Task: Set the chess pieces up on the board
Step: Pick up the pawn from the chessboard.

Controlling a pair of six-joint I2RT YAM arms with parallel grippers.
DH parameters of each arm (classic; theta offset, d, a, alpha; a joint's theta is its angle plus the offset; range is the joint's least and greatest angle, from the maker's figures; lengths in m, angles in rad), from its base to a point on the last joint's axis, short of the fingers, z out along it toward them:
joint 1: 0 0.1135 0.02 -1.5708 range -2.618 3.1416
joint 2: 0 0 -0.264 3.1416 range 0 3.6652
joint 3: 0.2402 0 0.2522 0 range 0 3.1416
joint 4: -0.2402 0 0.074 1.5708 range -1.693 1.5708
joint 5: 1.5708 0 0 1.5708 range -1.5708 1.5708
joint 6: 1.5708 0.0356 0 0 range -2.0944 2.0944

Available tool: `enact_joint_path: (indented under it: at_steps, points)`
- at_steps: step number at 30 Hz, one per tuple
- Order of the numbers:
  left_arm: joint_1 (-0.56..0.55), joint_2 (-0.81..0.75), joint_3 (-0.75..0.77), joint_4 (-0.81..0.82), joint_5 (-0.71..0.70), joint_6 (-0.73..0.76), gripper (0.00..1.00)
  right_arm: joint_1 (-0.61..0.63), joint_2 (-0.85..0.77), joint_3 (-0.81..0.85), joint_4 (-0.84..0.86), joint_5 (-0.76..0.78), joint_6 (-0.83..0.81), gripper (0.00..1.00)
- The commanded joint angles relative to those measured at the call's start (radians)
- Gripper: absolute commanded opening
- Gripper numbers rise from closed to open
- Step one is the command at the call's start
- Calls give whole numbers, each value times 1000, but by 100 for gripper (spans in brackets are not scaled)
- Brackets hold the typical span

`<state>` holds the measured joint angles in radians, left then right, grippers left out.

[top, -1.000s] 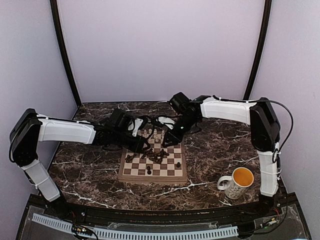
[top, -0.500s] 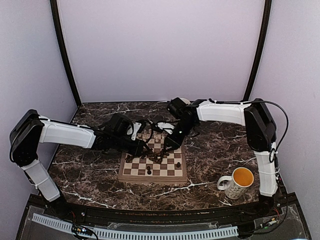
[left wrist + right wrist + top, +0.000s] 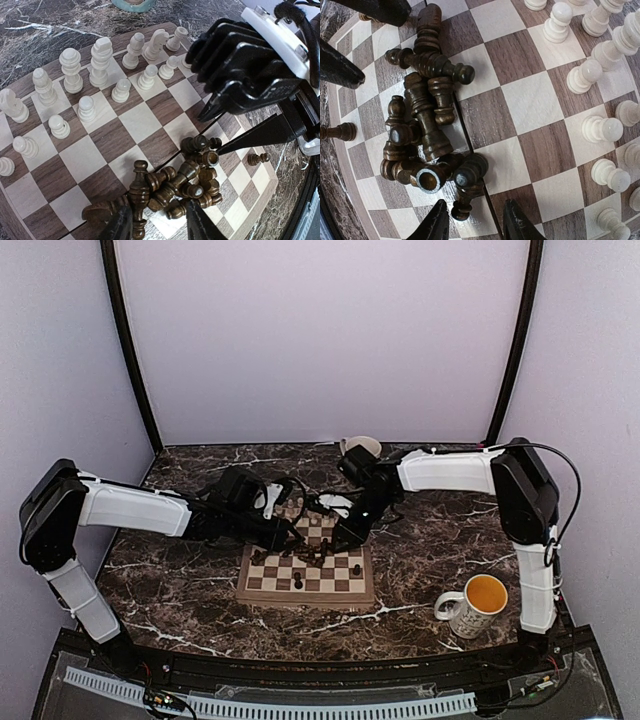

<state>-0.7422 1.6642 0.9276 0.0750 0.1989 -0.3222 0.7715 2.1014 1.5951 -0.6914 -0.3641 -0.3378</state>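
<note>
Left wrist view: we see left fingers (image 3: pixel 158 210) and right fingers (image 3: pixel 209 135), both spread, over toppled dark pieces (image 3: pixel 192 175), lower centre; white pieces (image 3: pixel 100 60) stand upper left.

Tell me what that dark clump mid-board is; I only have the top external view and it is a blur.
Observer: The dark pieces lie toppled in a heap on the board; the right wrist view shows them on their sides.
Operator: And the white ones?
Observer: The white pieces stand upright in two rows along the board's far edge, clear in the left wrist view.
Operator: Is my right tool holding anything?
Observer: No. The right tool is open, its fingers either side of one dark piece at the heap's edge, apparently not touching it.
</note>
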Motion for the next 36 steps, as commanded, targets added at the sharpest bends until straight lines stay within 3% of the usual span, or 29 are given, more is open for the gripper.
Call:
enact_joint_path:
  at_steps: [1, 11, 23, 36]
  points:
    - [6, -21, -6, 18, 3, -11, 39, 23, -11, -20, 49, 30, 3, 36]
    - [6, -16, -15, 31, 4, -12, 39, 29, -51, -78, 69, 121, -20, 21]
    - [5, -22, -33, 44, 8, -16, 39, 30, -65, -78, 45, 114, -48, 8]
    - [6, -60, -93, 83, -19, -40, 39, 64, -44, 103, -296, 271, -305, 5]
